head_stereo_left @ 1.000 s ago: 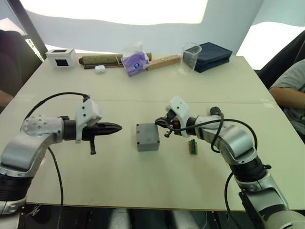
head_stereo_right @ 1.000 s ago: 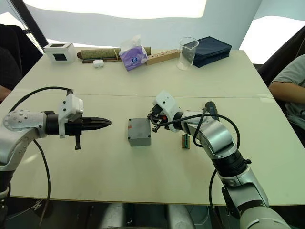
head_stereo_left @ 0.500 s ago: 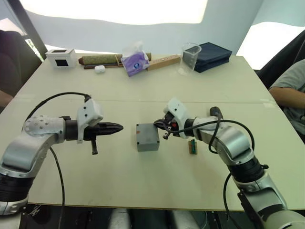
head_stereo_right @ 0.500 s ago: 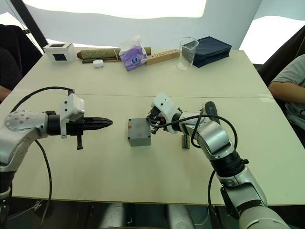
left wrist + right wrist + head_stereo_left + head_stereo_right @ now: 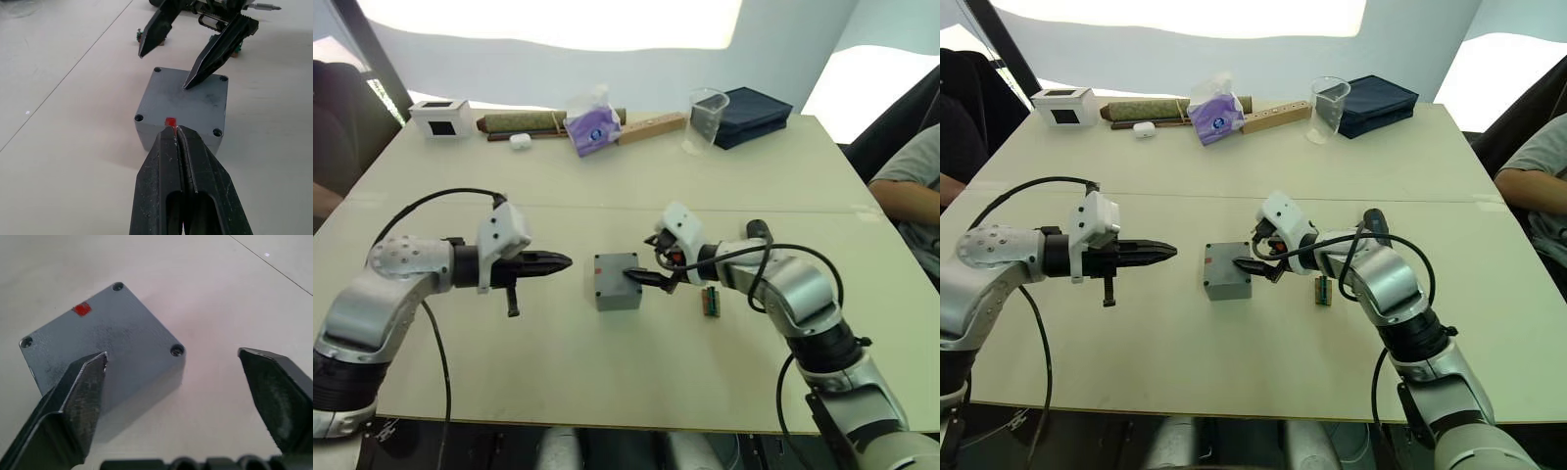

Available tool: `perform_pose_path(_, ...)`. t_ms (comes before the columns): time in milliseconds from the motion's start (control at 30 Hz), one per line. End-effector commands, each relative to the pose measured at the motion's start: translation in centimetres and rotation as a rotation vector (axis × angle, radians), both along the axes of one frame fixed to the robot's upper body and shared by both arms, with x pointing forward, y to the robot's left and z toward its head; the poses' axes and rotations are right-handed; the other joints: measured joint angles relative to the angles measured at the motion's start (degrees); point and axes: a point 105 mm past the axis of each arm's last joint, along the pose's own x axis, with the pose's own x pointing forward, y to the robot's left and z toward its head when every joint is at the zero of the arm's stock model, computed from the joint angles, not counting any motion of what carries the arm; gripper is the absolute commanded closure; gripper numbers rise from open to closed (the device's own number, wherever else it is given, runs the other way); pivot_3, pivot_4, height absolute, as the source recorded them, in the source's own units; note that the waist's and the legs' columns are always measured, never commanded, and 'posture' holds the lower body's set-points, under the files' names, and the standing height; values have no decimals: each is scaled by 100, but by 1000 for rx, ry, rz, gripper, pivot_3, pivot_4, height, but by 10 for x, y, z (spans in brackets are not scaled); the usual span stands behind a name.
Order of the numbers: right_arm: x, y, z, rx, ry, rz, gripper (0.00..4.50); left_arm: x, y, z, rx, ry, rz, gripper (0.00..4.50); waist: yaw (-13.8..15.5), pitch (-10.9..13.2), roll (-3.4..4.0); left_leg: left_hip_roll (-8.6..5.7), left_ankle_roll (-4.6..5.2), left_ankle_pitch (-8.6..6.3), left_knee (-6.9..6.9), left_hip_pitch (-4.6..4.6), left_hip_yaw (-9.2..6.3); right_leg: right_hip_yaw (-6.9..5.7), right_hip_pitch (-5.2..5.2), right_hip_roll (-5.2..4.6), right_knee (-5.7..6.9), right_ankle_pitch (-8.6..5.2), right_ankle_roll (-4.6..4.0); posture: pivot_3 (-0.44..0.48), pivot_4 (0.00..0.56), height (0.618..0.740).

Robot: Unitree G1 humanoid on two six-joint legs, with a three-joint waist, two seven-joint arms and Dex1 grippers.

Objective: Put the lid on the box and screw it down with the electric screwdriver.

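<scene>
The grey box [image 5: 617, 281] stands mid-table with its lid [image 5: 188, 103] on top. The lid shows a screw hole at each corner and a small red mark. My right gripper [image 5: 651, 262] is open at the box's right side, with one finger tip [image 5: 193, 81] resting on the lid and the other off the far edge. My left gripper [image 5: 563, 261] is shut and empty, pointing at the box's left side from a short gap away. The electric screwdriver [image 5: 755, 229] lies behind my right forearm, mostly hidden.
A small green part [image 5: 709, 301] lies right of the box. Along the far edge stand a white box with a black window [image 5: 440, 117], a rolled mat [image 5: 519, 121], a purple tissue pack [image 5: 590, 125], a clear cup [image 5: 707, 113] and a dark blue case [image 5: 754, 116]. A person's arm [image 5: 911, 191] is at the right.
My right gripper has opened from shut, and one finger now reaches over the lid. My left gripper has crept slightly toward the box.
</scene>
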Motion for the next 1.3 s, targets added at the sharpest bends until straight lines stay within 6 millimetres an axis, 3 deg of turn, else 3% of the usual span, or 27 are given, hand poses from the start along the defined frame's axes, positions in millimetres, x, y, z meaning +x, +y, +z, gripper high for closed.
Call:
perform_pose_path(33,6,-38,49,-23,-117,-97,46,-9,-17,24,-41,-74,-97,4500,3,0,0,-1,0,0,0,-1,1,0,-1,-1,0,0,0,0,150,740)
perform_pose_path(133,12,-86,63,-133,-85,-229,46,-16,-30,32,-73,-91,-177,4500,51,2,2,-3,0,0,1,-3,1,0,0,-3,-3,0,0,0,150,740)
perform_pose_path(233,15,-131,58,-276,22,-361,46,-19,-37,36,-93,-92,-226,4500,45,1,1,-1,4,-2,-4,1,2,2,1,-1,-11,0,0,0,150,740)
perform_pose_path(400,10,-173,51,-367,289,-540,46,-26,-46,42,-131,-93,-317,4500,-53,5,13,-1,6,-3,-4,3,10,16,-4,2,-10,0,0,0,150,740)
perform_pose_path(600,18,-175,47,-327,455,-622,46,-31,-52,45,-138,-97,-372,4500,-42,6,14,0,9,-5,-3,4,14,21,-9,3,-6,1,-1,0,150,740)
perform_pose_path(900,12,-172,-7,-389,718,-655,46,-33,-50,36,-102,-97,-356,4500,-13,6,14,-2,10,-5,0,-4,15,19,-12,0,-8,1,0,0,150,740)
perform_pose_path(1133,12,-163,-24,-416,757,-628,46,-33,-47,35,-90,-94,-332,4500,-32,5,13,-1,9,-5,-1,-3,13,18,-13,2,-6,1,0,0,150,740)
perform_pose_path(1233,13,-157,-30,-415,769,-614,703,-32,-46,36,-89,-94,-313,4500,-33,3,9,1,9,-5,0,0,11,17,-9,4,-6,1,0,0,150,740)
perform_pose_path(1300,15,-154,-30,-402,769,-616,1418,-31,-45,36,-91,-91,-306,4500,-35,2,7,1,9,-5,0,2,12,17,-7,4,-6,1,0,0,150,740)
